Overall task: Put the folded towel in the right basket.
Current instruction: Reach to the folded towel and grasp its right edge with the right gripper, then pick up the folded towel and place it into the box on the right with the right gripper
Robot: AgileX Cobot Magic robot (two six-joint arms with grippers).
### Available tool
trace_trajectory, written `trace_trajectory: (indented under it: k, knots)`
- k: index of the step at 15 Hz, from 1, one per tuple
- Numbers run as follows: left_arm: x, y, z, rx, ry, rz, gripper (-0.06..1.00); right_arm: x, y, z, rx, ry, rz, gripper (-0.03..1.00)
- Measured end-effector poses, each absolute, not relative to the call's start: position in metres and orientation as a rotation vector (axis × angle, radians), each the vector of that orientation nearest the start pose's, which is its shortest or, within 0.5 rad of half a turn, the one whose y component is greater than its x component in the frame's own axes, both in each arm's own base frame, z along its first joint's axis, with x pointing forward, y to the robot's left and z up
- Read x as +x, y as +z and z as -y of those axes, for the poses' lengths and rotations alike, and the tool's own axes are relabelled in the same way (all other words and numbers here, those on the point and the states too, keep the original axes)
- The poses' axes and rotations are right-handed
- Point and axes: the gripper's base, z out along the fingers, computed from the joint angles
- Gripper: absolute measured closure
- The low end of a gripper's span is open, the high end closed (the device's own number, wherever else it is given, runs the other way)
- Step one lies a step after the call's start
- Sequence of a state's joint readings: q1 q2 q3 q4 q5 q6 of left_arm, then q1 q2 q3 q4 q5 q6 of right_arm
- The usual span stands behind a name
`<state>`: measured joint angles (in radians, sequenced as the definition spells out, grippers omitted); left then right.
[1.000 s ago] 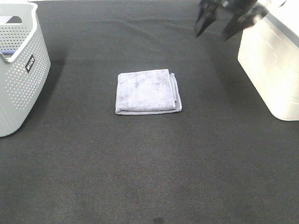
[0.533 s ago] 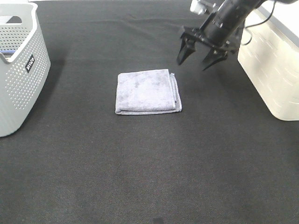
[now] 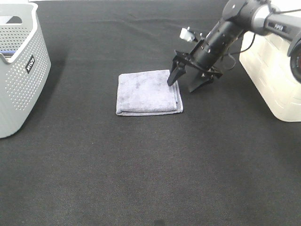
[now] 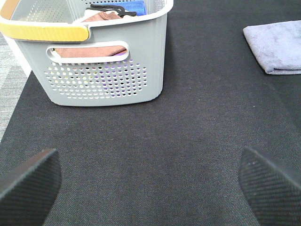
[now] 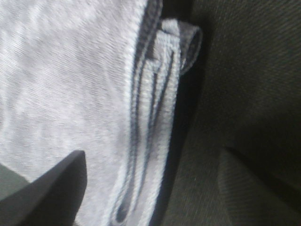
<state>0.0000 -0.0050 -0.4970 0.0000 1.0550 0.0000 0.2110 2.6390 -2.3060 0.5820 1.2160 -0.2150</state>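
The folded grey-lilac towel (image 3: 148,92) lies flat on the black cloth at the table's middle. My right gripper (image 3: 184,84) is open and low at the towel's right edge, one finger over the towel, the other over the cloth beside it. The right wrist view shows the towel's layered edge (image 5: 150,127) close up between the two fingers. The right basket (image 3: 277,70) is white and stands at the right edge. My left gripper (image 4: 150,181) is open and empty, hovering over bare cloth; the towel shows far off in its view (image 4: 277,44).
A grey perforated basket (image 3: 21,66) with a yellow handle stands at the far left and holds folded cloths (image 4: 101,19). The black cloth (image 3: 150,169) covers the table.
My right gripper has come down from the back right to the towel's right edge, staying open. The towel and the left arm have not moved.
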Motion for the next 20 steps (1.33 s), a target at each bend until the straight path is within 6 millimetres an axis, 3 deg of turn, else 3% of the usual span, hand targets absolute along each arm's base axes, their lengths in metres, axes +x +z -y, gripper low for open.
trace_trajectory:
  k: [5,9,10,13,15,18,19,20]
  knots:
    - [-0.005,0.277,0.0,0.0,0.0,-2.037,-0.03,0.507,0.099,-0.162,-0.385,0.936,-2.87,0.25]
    - [-0.005,0.277,0.0,0.0,0.0,-2.037,-0.03,0.502,0.093,-0.177,-0.417,1.005,-2.858,0.44]
    - [-0.005,0.277,0.0,0.0,0.0,-2.037,-0.03,0.502,0.093,-0.177,-0.417,1.005,-2.858,0.44]
    - [-0.005,0.277,0.0,0.0,0.0,-2.037,-0.03,0.502,0.092,-0.18,-0.425,0.995,-2.856,0.66]
    - [-0.005,0.277,0.0,0.0,0.0,-2.037,-0.03,0.502,0.092,-0.18,-0.424,0.987,-2.856,0.91]
    - [-0.005,0.277,0.0,0.0,0.0,-2.037,-0.03,0.502,0.092,-0.179,-0.426,0.983,-2.857,0.9]
    - [-0.005,0.277,0.0,0.0,0.0,-2.037,-0.03,0.502,0.097,-0.179,-0.437,0.967,-2.851,0.9]
    - [-0.005,0.277,0.0,0.0,0.0,-2.037,-0.03,0.503,0.114,-0.177,-0.469,0.918,-2.824,0.9]
